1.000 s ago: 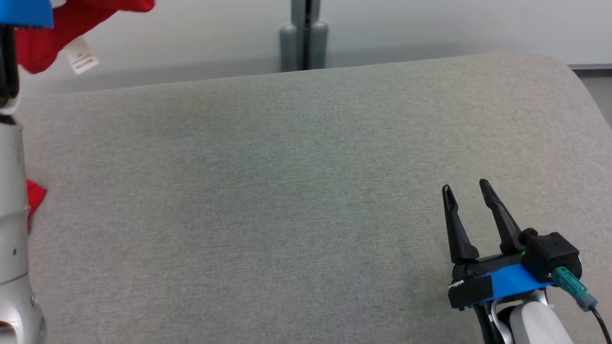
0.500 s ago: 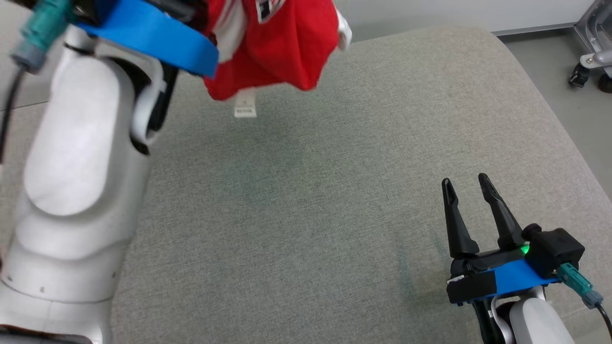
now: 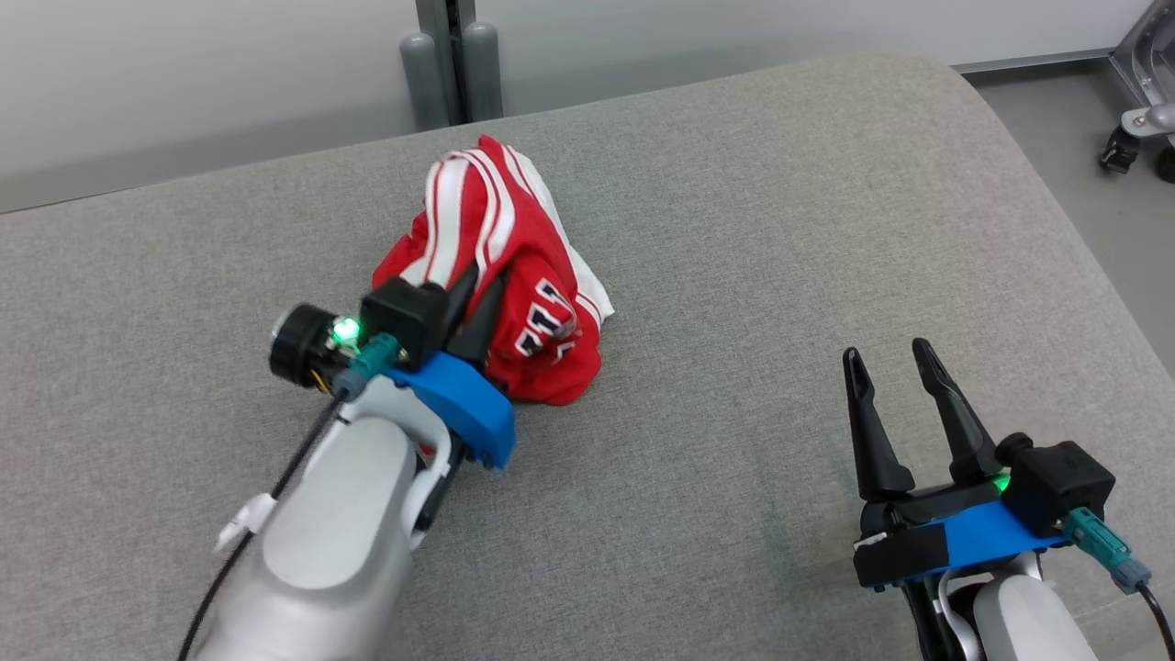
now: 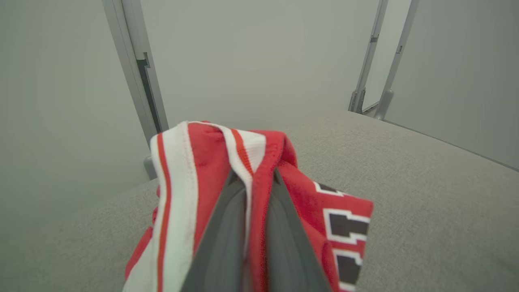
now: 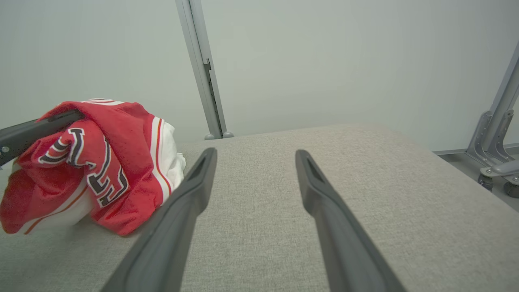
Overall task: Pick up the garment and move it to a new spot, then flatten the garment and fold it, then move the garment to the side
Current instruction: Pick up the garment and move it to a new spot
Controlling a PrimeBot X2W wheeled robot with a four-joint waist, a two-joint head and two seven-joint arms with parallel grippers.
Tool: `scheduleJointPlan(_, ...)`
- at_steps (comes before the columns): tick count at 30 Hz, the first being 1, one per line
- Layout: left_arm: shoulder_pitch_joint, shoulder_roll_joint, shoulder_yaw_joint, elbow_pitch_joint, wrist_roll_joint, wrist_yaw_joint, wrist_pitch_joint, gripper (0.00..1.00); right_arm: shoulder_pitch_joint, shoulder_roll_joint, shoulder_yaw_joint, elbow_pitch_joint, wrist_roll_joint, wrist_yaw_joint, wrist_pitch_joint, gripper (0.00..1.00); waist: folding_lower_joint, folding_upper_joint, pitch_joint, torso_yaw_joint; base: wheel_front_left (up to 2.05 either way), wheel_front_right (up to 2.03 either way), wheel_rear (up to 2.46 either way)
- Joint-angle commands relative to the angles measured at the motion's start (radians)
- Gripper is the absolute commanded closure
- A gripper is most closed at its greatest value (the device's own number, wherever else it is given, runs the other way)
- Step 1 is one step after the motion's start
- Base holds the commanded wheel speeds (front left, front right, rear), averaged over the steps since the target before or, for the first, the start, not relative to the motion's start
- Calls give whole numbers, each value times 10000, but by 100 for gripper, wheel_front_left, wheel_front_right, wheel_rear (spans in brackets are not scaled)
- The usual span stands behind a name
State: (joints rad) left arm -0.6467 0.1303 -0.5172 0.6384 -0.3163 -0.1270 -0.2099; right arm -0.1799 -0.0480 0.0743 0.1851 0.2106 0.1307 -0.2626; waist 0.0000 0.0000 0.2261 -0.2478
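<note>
The pale left forearm reaches in from the near left, with a blue band around its wrist and a small green light glowing beside the camera block. At its end the left gripper is clenched on the garment, a crumpled red sports jersey with white stripes and black-and-white lettering. In the left wrist view its two dark fingers lie almost together, pinching a striped red-and-white fold of the garment between them. The cloth is bunched in a heap left of centre, towards the far side of the grey fabric-covered table. In the right wrist view the lower folds of the garment touch that surface. Behind the heap, a grey metal post stands at the far edge against a pale wall. On the near right, well apart from the cloth, the right gripper is released. Its long dark fingers are spread wide over bare fabric and grasp nothing, as the right wrist view of the gripper also shows. At the far right, past the table's rounded edge, stands a grey wheeled metal frame.
</note>
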Motion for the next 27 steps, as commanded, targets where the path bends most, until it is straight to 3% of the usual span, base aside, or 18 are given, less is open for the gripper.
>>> scheduleJointPlan(1,212,-77,-101,232,-1,14,-119,100,-23,-43,6,34,-67,1,-37,0,0,0,-11,42,0,0,0)
scheduleJointPlan(3,475,-238,-438,649,79,0,-224,100,-14,-43,41,58,-46,1,-37,0,0,0,-42,96,0,0,0)
scheduleJointPlan(4,584,-324,-587,832,68,-6,-242,90,-2,-45,52,80,-31,1,-35,0,0,0,-61,126,0,0,0)
scheduleJointPlan(5,664,-395,-776,1000,106,-6,-286,61,16,-43,49,103,-27,1,-37,0,0,0,-92,171,0,0,0)
scheduleJointPlan(6,727,-453,-883,1153,21,-10,-312,0,30,-42,85,127,-17,1,-37,0,0,0,-117,193,0,0,0)
scheduleJointPlan(15,686,-626,-930,214,-333,56,-554,0,372,-42,-205,261,-97,1,-35,0,0,0,-651,788,0,0,0)
scheduleJointPlan(27,2688,570,1827,-2853,104,1044,-563,0,561,-40,-304,257,-351,1,-37,0,0,0,-1126,2116,0,0,0)
